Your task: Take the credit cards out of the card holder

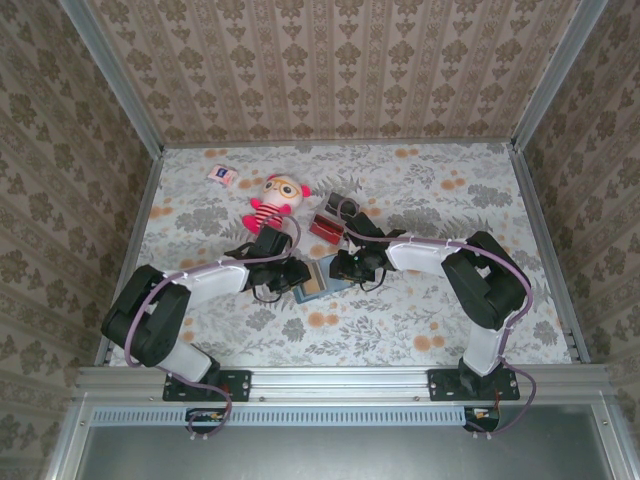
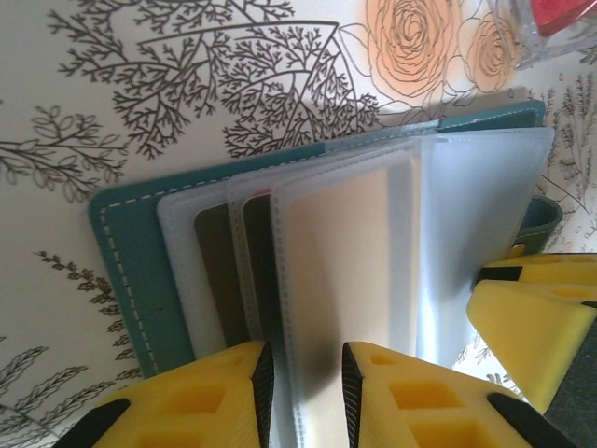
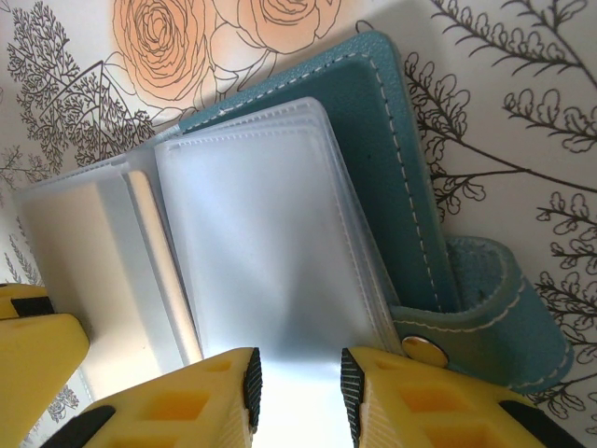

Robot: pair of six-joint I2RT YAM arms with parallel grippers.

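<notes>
Evidently the floral table (image 1: 450,200) is bearing the open teal card holder (image 3: 373,140) at its middle; the right gripper (image 3: 300,401) is pinching the clear sleeves (image 3: 261,233), likely steadying them, while the left gripper (image 2: 305,392) is still part open over the tan card (image 2: 336,243)

Both claws crowd the open card holder (image 1: 319,282) from opposite sides. The left claw (image 1: 297,276) and the right claw (image 1: 342,268) come close over it, but some room is left between them. Just behind them, the plush doll (image 1: 275,200) and the red-and-dark card pile (image 1: 326,227) block the middle of the bench (image 1: 470,190), and a small packet (image 1: 222,174) lies at the far left. The bench's right half and the middle of its near edge lie open.
</notes>
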